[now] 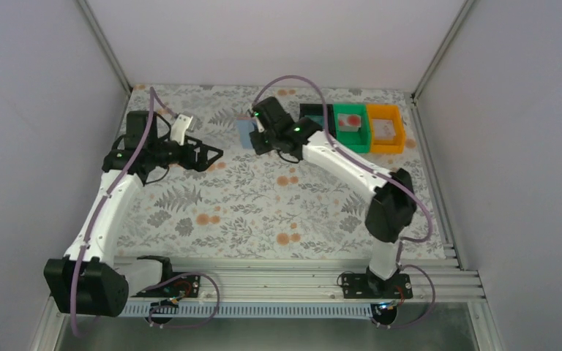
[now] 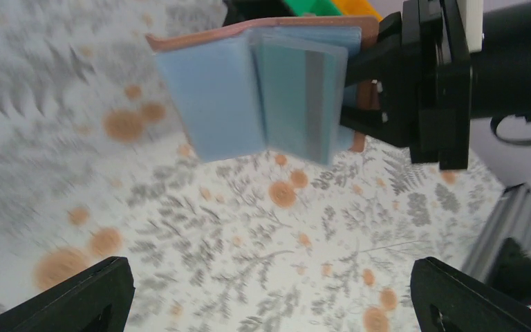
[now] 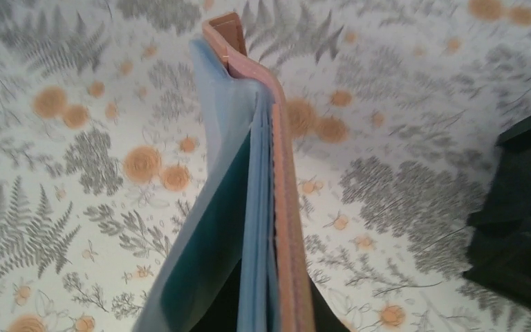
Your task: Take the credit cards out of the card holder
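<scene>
Salmon-tan outside and light blue inside, the holder (image 2: pixel 214 97) hangs open above the table (image 1: pixel 263 212), pinched at one edge by the right gripper (image 1: pixel 255 133), whose jaws are closed on it. A teal card (image 2: pixel 297 97) sits in its inner slot. The left gripper (image 1: pixel 216 155) is spread wide, holding nothing, apart from the holder. At the far right, the green bin (image 1: pixel 351 142) holds a red-marked card (image 1: pixel 349 121) and the orange bin (image 1: pixel 402 135) a whitish card (image 1: pixel 385 130).

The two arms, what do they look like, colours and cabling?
Both the left arm and right arm have white links with black joints and black end effectors. A purple cable runs along each, and small green lights glow on the right one.
</scene>
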`<state>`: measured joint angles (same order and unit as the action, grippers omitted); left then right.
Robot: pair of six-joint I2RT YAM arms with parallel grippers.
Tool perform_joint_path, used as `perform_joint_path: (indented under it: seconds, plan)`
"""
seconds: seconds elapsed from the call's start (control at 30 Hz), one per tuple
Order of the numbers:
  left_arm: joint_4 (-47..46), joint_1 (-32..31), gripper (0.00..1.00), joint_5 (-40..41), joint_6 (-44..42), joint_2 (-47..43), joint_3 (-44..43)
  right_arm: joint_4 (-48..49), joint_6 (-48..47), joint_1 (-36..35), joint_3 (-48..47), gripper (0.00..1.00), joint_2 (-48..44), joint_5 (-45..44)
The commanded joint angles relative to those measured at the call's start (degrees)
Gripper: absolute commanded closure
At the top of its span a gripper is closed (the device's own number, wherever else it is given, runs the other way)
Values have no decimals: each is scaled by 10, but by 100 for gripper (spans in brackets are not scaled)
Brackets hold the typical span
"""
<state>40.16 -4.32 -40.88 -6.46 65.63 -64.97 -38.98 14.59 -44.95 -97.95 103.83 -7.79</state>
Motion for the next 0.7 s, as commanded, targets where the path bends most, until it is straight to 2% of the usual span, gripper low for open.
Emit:
perform_joint_path:
  seconds: [0.0,0.13,0.27,0.47,0.57,0.67]
  plan:
    - [-106,10,0,-74,127,25,65,-41,13,-36,-69,96,47,-11]
    - [-154,5,0,-88,163,39,106,-42,18,-45,-88,96,66,22]
    - [-178,4,0,-86,176,42,133,-3,29,-45,-81,96,62,112]
    - [-164,24,0,-10,165,46,131,13,16,-37,-62,96,30,178]
    - [-160,38,0,-30,151,36,121,38,-10,-14,-12,96,-20,228]
    - [-176,41,0,-91,145,23,131,63,-57,-2,29,96,-62,334]
